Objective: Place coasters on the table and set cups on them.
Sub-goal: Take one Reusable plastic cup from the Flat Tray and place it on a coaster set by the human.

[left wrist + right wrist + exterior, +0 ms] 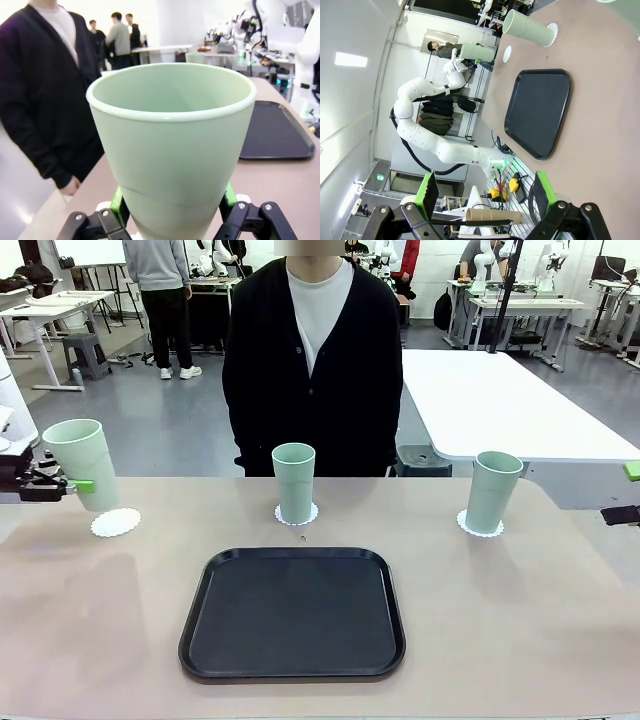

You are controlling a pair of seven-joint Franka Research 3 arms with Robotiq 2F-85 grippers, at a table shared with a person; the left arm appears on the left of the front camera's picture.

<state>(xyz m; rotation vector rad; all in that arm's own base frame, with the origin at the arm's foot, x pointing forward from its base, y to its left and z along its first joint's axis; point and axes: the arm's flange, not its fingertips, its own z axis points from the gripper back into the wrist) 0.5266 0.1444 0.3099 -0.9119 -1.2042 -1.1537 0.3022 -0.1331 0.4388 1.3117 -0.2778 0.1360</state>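
The tall pale mint-green plastic cup (84,462) in the left end effector (62,483) is held above the worktop, tilted a little, just over the empty white scalloped paper coaster (115,522) at the left side. The cup looks light, stiff and thin-walled, with a smooth tapered side that may slip, so a hold low on the body, as the green pads (118,205) have it in the left wrist view, seems sensible; too strong a squeeze could bend the wall. The coaster is thin and probably very light, so a cup that drags could push it away. Two other mint-green cups stand upright on their own coasters, one in the middle (294,482) in front of the person in the black cardigan (312,360), one at the right (492,491). Nearer lies a black rounded-square tray (292,612) on the beige-tan worktop (520,620). The right end effector (485,197) is spread wide and holds nothing.
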